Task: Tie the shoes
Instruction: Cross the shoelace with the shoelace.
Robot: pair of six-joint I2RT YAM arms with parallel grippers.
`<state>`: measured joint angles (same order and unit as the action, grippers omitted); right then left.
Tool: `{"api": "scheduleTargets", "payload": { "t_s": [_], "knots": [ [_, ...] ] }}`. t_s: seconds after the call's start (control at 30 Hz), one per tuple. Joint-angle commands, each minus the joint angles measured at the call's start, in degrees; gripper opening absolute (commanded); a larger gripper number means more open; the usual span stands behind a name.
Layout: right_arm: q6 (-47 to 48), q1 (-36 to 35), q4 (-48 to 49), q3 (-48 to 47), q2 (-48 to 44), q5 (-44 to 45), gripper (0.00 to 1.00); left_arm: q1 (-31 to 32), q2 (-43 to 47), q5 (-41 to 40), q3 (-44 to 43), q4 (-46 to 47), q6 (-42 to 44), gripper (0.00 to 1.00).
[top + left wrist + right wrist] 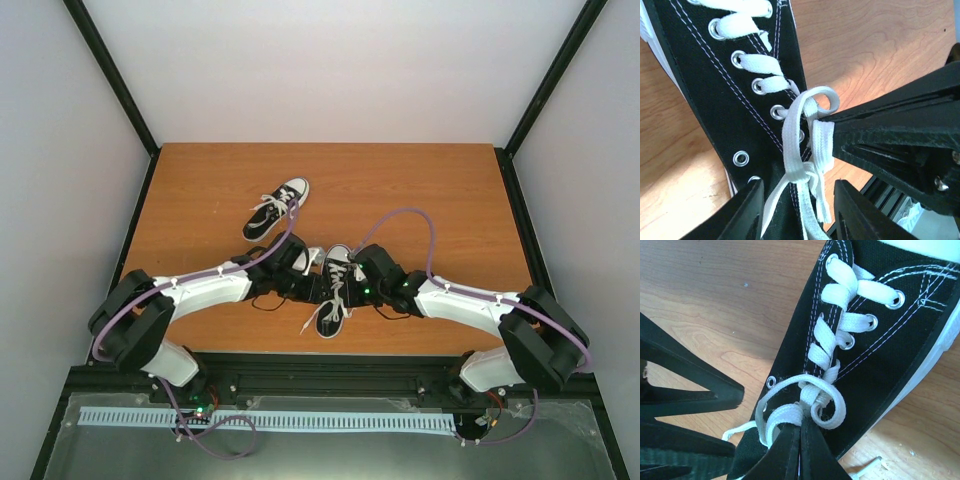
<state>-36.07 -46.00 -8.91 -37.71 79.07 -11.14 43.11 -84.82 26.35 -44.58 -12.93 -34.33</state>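
Observation:
Two black shoes with white laces lie on the wooden table. The far shoe (278,208) lies alone. The near shoe (335,290) sits between both grippers. My left gripper (799,185) is open, its fingers (747,210) on either side of the lace knot (802,172) without pinching it. My right gripper (801,422) is shut on a loop of the white lace (785,417) at the shoe's tongue, and a second loop (832,405) curls beside it. In the top view the left gripper (303,272) and the right gripper (358,268) flank the near shoe's lacing.
The wooden table (450,200) ends at a black frame rail (330,365) just behind the near shoe's heel. Loose lace ends (312,320) trail toward that edge. White walls enclose the sides and back.

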Motion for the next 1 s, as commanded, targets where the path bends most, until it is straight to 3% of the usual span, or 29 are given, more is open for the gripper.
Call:
{"api": "scheduleTargets", "payload": {
  "t_s": [0.0, 0.4, 0.57, 0.97],
  "knots": [
    [-0.25, -0.41, 1.59, 0.57, -0.34, 0.54, 0.03, -0.44, -1.65, 1.04, -2.61, 2.66, -0.15, 0.38],
    [-0.17, -0.46, 1.71, 0.38, -0.36, 0.18, 0.03, -1.04, -4.93, -0.19, -3.20, 4.41, -0.04, 0.18],
    [0.04, -0.50, 1.12, -0.35, -1.02, 0.34, 0.03, -1.37, -4.46, -1.01, -2.41, 6.30, -0.48, 0.02],
    [1.48, -0.91, 2.15, -3.33, 2.18, -0.09, 0.03, -1.79, -2.18, -2.11, -1.74, 5.22, 0.13, 0.01]
  ]
}}
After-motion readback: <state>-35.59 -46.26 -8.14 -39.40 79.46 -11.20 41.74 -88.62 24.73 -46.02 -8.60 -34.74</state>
